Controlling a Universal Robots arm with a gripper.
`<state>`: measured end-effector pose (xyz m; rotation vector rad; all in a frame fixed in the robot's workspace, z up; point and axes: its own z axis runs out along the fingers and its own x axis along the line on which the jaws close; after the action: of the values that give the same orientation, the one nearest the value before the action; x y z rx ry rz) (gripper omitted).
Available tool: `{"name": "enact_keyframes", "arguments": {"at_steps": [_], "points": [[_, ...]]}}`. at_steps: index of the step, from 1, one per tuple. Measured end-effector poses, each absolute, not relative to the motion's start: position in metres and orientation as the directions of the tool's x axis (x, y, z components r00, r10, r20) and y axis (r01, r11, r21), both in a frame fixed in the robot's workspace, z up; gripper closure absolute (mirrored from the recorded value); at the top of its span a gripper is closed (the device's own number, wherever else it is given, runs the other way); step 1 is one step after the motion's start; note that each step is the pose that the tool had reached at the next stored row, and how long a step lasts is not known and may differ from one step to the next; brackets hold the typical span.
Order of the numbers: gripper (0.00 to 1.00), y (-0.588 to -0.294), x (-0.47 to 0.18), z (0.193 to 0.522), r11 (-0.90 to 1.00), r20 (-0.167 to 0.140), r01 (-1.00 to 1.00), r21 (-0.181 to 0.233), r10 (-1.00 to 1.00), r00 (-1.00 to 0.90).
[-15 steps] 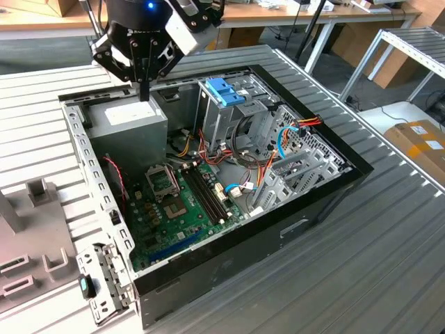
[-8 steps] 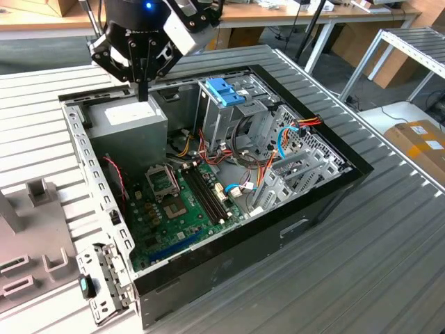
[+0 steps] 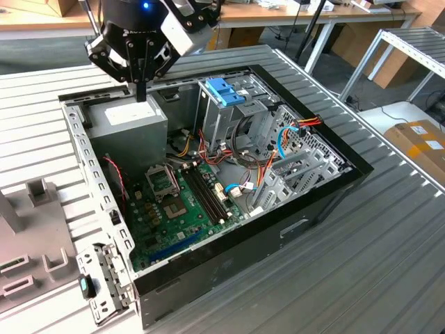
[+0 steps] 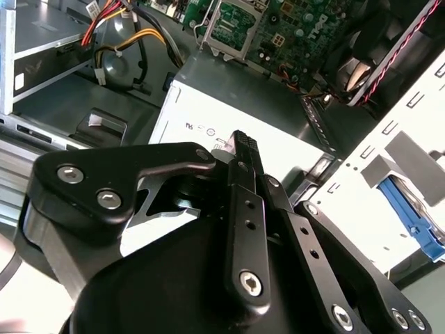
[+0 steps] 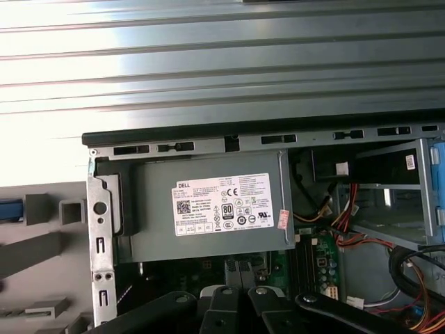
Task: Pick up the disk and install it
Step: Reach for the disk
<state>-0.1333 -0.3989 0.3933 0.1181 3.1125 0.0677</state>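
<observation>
- gripper (image 3: 141, 94) in the exterior view: it hangs just over the grey power-supply box (image 3: 128, 120) of the open computer case (image 3: 243, 243); we see its fingers closed together, gripping nothing.
- second wrist view: we read the blue-edged part as the disk (image 4: 410, 219), beyond the case wall.
- first wrist view: the disk (image 5: 8, 209) lies on the grey fixture (image 5: 35, 250) outside the case, well apart from the gripper (image 5: 240, 298).

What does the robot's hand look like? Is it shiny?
Mostly black, not shiny. The gripper is made of flat black bars linked by round silver screws, narrowing to two slim jaws. Above it there is a white block and a small blue light.
</observation>
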Motion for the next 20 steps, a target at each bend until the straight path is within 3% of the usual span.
{"name": "enact_keyframes", "arguments": {"at_steps": [20], "points": [[0.9, -0.399, -0.144, 0.393, 0.996, -0.024, 0.075, 0.044, 0.076, -0.997]]}}
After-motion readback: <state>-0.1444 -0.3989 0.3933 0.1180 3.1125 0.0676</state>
